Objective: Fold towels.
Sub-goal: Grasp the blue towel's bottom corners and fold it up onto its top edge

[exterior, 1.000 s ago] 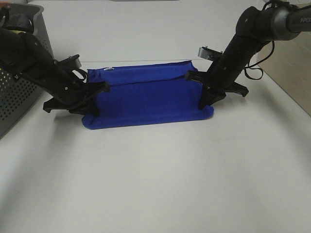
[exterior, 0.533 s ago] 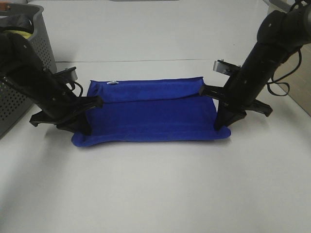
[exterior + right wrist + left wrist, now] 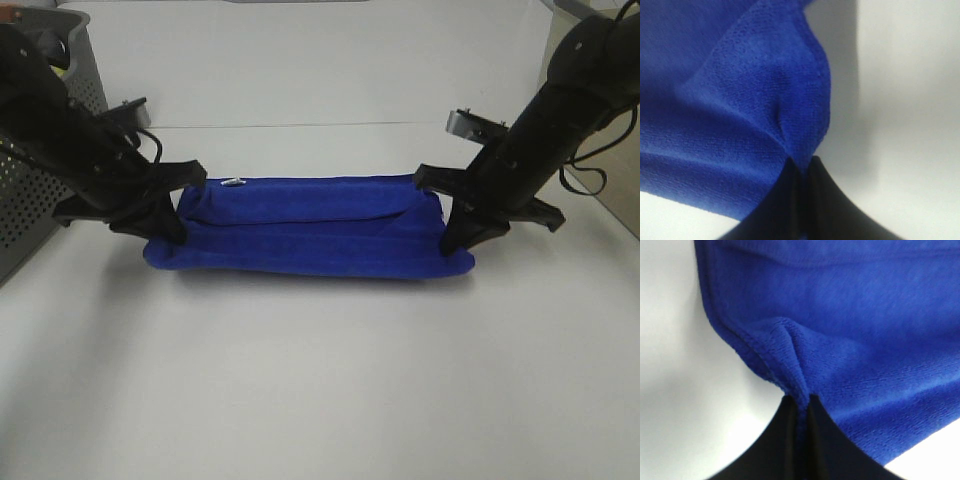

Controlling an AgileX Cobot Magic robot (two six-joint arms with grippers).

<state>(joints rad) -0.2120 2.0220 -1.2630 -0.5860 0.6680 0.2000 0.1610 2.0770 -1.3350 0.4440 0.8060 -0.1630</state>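
Note:
The royal-blue towel (image 3: 310, 228) is stretched out left to right on the white table, partly folded, with a small white tag (image 3: 232, 183) at its back left edge. My left gripper (image 3: 172, 228) is shut on the towel's left end; the left wrist view shows the fabric (image 3: 840, 340) pinched between the black fingers (image 3: 822, 440). My right gripper (image 3: 455, 240) is shut on the towel's right end; the right wrist view shows the cloth (image 3: 740, 110) bunched into the closed fingers (image 3: 825, 205).
A grey perforated basket (image 3: 40, 190) stands at the far left behind the left arm. The white table (image 3: 320, 380) stretches in front of the towel. A tan box stands at the far right (image 3: 625, 190).
Both grippers have moved apart and slightly up, pulling the towel longer and tauter. The towel now lies narrower front to back and wider left to right.

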